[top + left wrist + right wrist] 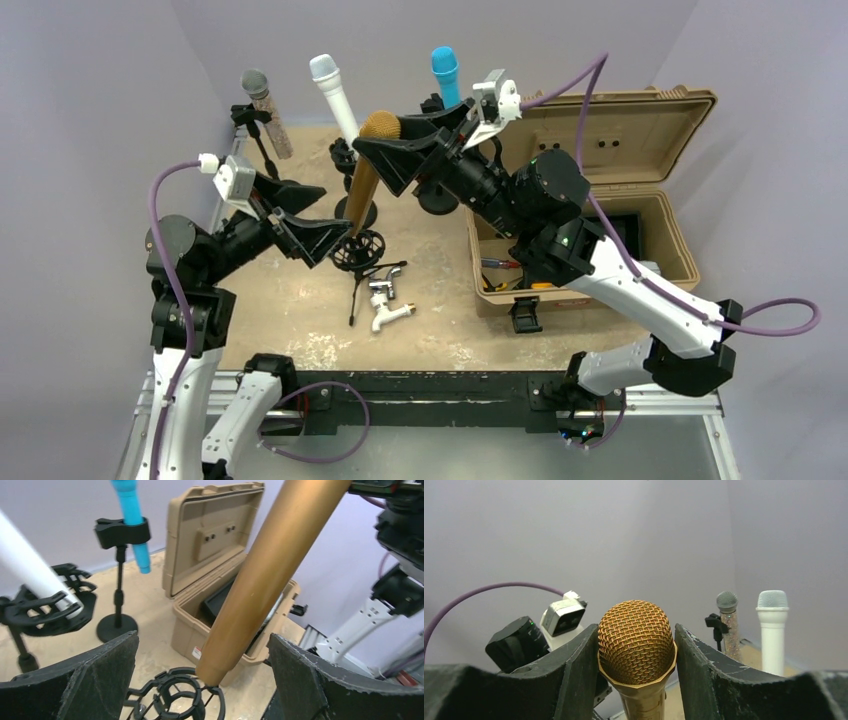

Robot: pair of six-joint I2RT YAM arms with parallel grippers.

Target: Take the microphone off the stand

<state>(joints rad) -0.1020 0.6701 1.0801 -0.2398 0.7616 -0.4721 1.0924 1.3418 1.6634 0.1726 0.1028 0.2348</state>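
Microphone (363, 175) over its stand (358, 251), open case (622, 140) to the right

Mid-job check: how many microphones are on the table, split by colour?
Gold microphone: 1
White microphone: 1
Blue microphone: 1
Grey-topped microphone: 1
Total: 4

Robotics lab cell: bare lilac walls (90, 80) enclosing table (290, 320), aluminium frame (680, 400), open tan equipment case (640, 130).
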